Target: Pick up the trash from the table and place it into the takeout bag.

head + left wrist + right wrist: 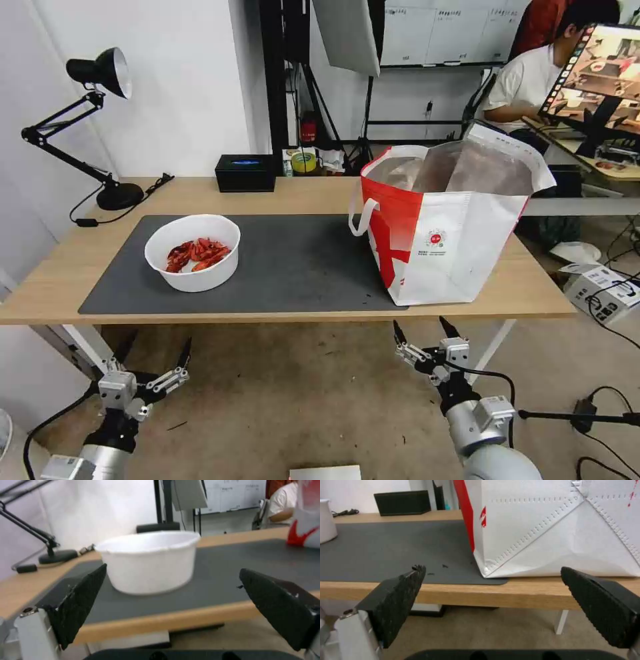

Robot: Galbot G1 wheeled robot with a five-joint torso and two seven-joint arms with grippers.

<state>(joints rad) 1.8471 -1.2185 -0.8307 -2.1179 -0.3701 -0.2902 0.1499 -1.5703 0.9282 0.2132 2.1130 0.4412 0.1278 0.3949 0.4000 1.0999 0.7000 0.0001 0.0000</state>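
Note:
The trash here is a white round bowl (193,252) (150,561) of red crayfish shells, sitting on the left part of the dark grey mat (293,267) on the light-wood table (53,280). The red-and-white takeout bag (443,230) (553,530) stands open on the table's right side, its foil lining showing. My left gripper (155,350) (173,590) hangs open below the table's front edge, in line with the bowl. My right gripper (421,328) (493,587) is open too, below the front edge near the bag's corner. Neither holds anything.
A black desk lamp (100,73) stands at the table's far left corner and a black rectangular box (245,173) at the back edge. Behind the table are stands, a desk with a monitor and a seated person. Cables and a white box (603,290) lie on the floor at right.

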